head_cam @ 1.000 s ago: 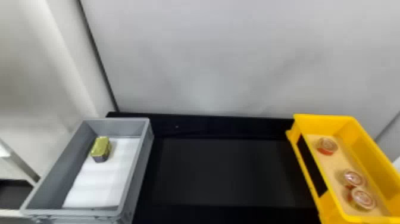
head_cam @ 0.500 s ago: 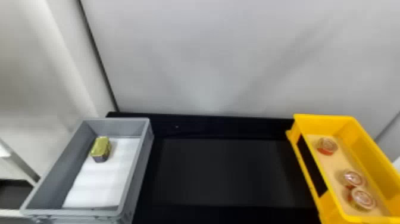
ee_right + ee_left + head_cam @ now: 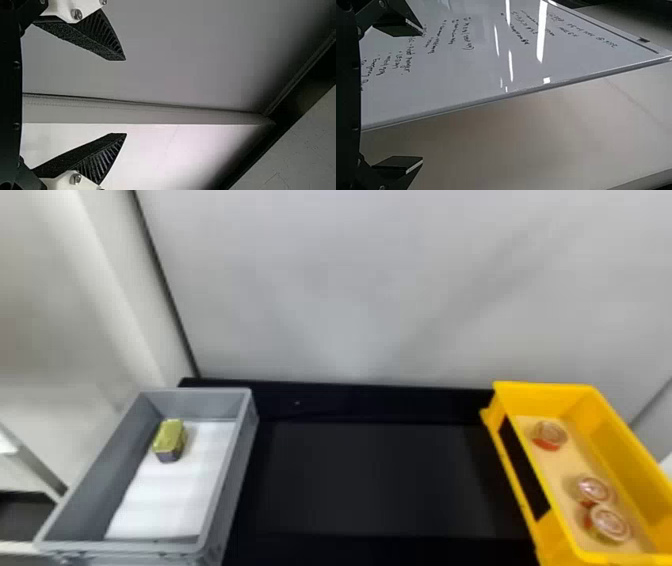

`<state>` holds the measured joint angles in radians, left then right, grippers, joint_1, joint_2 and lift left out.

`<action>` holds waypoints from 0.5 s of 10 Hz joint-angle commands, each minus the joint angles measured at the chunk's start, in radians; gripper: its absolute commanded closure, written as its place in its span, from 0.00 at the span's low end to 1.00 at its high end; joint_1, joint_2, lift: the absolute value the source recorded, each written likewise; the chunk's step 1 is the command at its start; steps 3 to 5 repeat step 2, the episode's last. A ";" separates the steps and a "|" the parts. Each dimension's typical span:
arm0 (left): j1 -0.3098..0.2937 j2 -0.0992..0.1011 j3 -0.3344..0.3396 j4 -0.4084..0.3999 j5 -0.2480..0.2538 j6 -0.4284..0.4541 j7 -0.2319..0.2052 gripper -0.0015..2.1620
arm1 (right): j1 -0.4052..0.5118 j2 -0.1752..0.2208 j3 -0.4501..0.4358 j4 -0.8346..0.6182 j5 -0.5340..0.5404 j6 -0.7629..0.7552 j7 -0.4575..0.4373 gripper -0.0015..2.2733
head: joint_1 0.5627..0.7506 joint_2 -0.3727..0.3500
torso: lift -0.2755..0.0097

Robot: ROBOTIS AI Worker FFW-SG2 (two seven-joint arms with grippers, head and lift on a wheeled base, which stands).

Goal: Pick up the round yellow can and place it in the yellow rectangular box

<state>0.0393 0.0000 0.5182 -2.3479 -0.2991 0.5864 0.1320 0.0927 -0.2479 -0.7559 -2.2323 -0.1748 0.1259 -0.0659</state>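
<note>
A small can with a yellow lid and dark sides (image 3: 170,440) stands in the gray box (image 3: 235,470) at the left of the head view, toward its back left part. The yellow rectangular box (image 3: 545,390) is at the right and holds three round cans: one (image 3: 549,435) toward the back, two others (image 3: 594,490) close together nearer the front. In the left wrist view my left gripper (image 3: 422,97) is open, its fingers wide apart with nothing between them. My right gripper (image 3: 126,97) likewise has spread fingers and holds nothing in the right wrist view.
A black table (image 3: 375,480) lies between the two boxes, with a pale wall (image 3: 350,290) behind it. White paper (image 3: 170,495) lines the gray box's floor. A whiteboard with writing (image 3: 474,71) is beyond the left gripper; pale panels (image 3: 178,59) are beyond the right one.
</note>
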 commanded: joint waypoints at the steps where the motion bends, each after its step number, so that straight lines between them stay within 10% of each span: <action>1: 0.002 -0.003 0.004 -0.004 0.000 0.000 0.000 0.06 | 0.006 -0.002 -0.005 -0.066 0.012 0.106 -0.034 0.06 | 0.70 0.53 | 0.73; 5: 0.002 -0.003 0.004 -0.004 0.000 0.000 0.000 0.06 | 0.004 -0.002 -0.005 -0.081 0.003 0.123 -0.043 0.06 | 0.70 0.53 | 0.73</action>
